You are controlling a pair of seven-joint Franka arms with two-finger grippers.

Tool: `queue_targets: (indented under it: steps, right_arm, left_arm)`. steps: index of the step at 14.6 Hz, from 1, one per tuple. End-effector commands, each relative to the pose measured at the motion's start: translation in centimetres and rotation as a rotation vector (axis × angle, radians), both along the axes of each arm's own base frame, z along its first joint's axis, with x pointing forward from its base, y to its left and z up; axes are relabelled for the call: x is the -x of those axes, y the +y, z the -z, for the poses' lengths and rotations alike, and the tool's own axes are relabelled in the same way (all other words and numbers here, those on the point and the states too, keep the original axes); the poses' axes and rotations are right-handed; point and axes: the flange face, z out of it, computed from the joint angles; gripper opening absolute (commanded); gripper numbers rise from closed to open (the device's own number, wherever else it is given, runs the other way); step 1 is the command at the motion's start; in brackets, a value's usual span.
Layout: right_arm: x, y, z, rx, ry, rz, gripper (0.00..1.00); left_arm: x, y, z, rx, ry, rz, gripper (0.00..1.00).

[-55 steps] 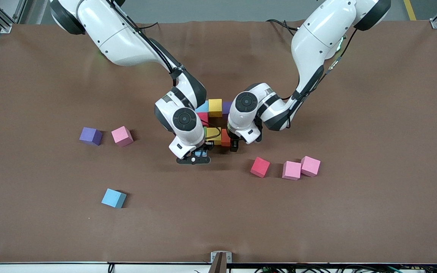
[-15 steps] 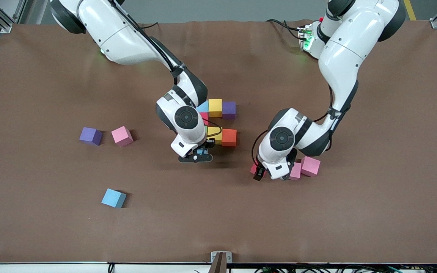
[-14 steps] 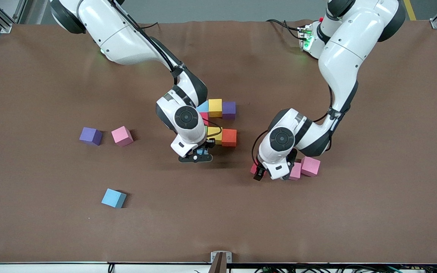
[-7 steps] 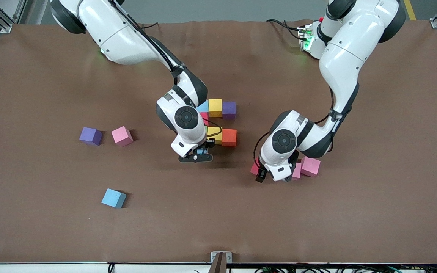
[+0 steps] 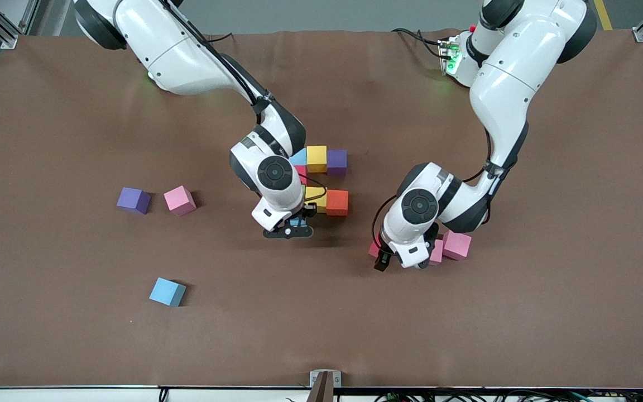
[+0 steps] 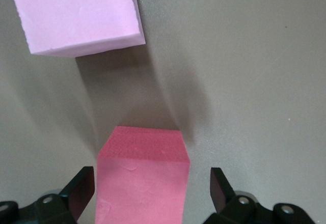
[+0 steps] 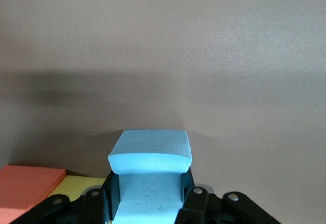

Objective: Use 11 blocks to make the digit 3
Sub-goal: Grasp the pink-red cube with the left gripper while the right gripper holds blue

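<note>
While the right claw (image 5: 289,228) grips a light blue block (image 7: 151,170) between its fingers, just at the near end of the half-built figure (image 5: 321,181) in the middle of the tabletop (image 5: 321,324), the left claw (image 5: 397,258) stands wide open around a red block (image 6: 143,178), a finger on either side and neither touching it. That red block rests on the tabletop toward the left arm's end, nearer the front camera than the figure. Just beside it, toward the left arm's end, a pink block (image 6: 76,12) sits next to a second pink block (image 5: 457,244).

The figure so far shows a farther row of a light blue cube (image 5: 299,158), a yellow cube (image 5: 316,158) and a purple cube (image 5: 337,161), and a nearer row with a yellow cube (image 5: 316,196) and an orange cube (image 5: 337,202); a red cube (image 5: 300,172) peeks out between the rows, mostly hidden under the right arm's wrist.

Toward the right arm's end lie a loose purple block (image 5: 133,200) and a pink block (image 5: 180,200) near each other, and a lone light blue block (image 5: 167,291) closer to the front camera.
</note>
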Motion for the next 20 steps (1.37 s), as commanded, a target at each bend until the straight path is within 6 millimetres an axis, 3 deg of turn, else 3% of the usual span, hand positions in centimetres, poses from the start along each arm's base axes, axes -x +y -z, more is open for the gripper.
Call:
queue_targets:
  steps: [1, 7, 20]
  right_arm:
    - [1.5, 0.0, -0.6, 0.005, 0.03, -0.011, 0.0]
    - [1.3, 0.1, -0.7, -0.002, 0.022, -0.013, 0.0]
    - [0.8, -0.3, -0.7, -0.004, 0.017, -0.01, 0.09]
  left_arm:
    - [0.3, -0.4, 0.2, -0.022, 0.046, 0.027, 1.0]
    - [0.0, -0.2, -0.3, -0.062, 0.094, 0.121, 1.0]
    - [-1.2, -0.6, -0.2, -0.022, 0.064, 0.04, 1.0]
